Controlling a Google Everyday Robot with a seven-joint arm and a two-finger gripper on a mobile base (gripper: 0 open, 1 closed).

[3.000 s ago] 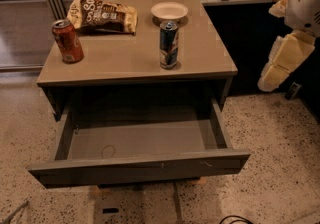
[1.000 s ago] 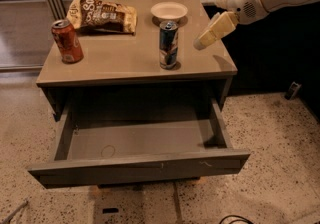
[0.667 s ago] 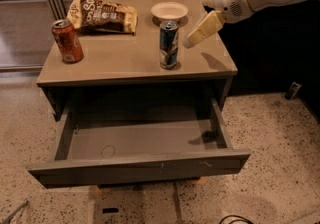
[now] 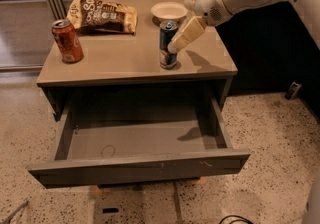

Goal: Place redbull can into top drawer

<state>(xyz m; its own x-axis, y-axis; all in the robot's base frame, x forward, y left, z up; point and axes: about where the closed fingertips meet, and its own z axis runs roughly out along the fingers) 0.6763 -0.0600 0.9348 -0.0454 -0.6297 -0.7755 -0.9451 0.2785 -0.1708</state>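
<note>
The redbull can (image 4: 167,43), tall, slim, blue and silver, stands upright on the cabinet top (image 4: 120,60), right of centre near the front edge. My gripper (image 4: 175,45) comes down from the upper right on a white arm and is open just short of the can's right side, overlapping it in the view. The top drawer (image 4: 140,168) is pulled out wide below the cabinet top, and its inside shows nothing in it.
A stubby red soda can (image 4: 67,41) stands at the left of the top. A chip bag (image 4: 102,15) lies at the back and a white bowl (image 4: 169,10) stands behind the redbull can. Speckled floor surrounds the cabinet; a dark wall is at the right.
My gripper has moved from the far right, in over the cabinet top, and leftward and down until it is near the redbull can. The can and the drawer have not moved.
</note>
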